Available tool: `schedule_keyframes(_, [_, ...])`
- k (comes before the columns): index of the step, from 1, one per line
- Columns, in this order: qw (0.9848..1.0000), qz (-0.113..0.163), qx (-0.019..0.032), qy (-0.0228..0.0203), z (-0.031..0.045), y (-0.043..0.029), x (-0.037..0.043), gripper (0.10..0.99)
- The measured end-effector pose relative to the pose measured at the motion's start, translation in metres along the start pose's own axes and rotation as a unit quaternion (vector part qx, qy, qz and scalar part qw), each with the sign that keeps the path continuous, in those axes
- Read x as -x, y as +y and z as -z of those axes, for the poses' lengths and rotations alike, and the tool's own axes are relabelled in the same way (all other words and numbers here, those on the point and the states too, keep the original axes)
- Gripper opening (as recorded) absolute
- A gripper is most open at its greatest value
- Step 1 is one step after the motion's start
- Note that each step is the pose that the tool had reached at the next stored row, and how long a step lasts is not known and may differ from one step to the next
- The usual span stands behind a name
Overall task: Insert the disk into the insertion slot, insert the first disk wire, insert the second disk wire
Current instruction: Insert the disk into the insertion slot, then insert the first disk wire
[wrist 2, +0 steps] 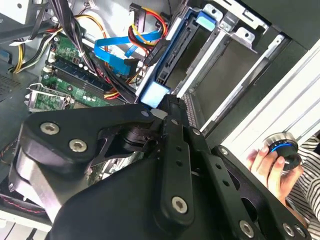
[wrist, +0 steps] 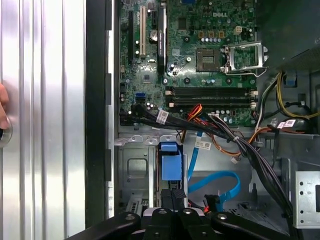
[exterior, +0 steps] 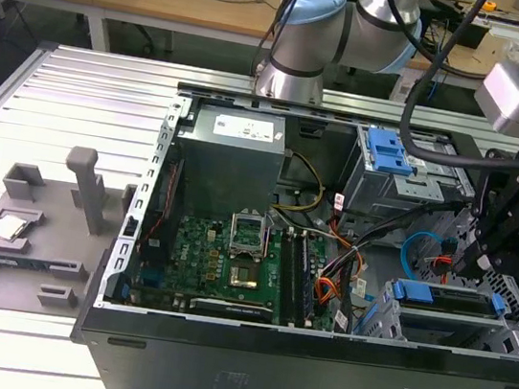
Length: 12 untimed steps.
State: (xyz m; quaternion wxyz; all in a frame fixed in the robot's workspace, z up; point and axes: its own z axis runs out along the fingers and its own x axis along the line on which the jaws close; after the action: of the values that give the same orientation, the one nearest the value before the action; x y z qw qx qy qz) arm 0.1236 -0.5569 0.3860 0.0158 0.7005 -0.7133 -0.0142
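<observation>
Pincer [wrist: 173,192] was narrow, fingers nearly together, tips against the blue end of the disk [wrist: 169,167]. Disk stood on edge in the slot [exterior: 516,332], just beside the motherboard [exterior: 230,268]. Light-blue wire [wrist: 220,182] looped between motherboard and disk, dark plug near the pincer; whether it was seated, could not tell. Hand [wrist 2: 265,165] gripped a knob [wrist 2: 283,150], well apart from the motherboard, outside the case [exterior: 311,376].

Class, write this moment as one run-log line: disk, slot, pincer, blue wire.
disk: in insertion slot | pincer: shut, tips at its blue carrier | second disk wire: looped beside slot
</observation>
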Motion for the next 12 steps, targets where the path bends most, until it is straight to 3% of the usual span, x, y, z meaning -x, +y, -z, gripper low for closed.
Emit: schedule_keyframes(12, [1.0000, 0.000, 0.0000, -0.0002, -0.0003, -0.0002, 0.0000, 0.106])
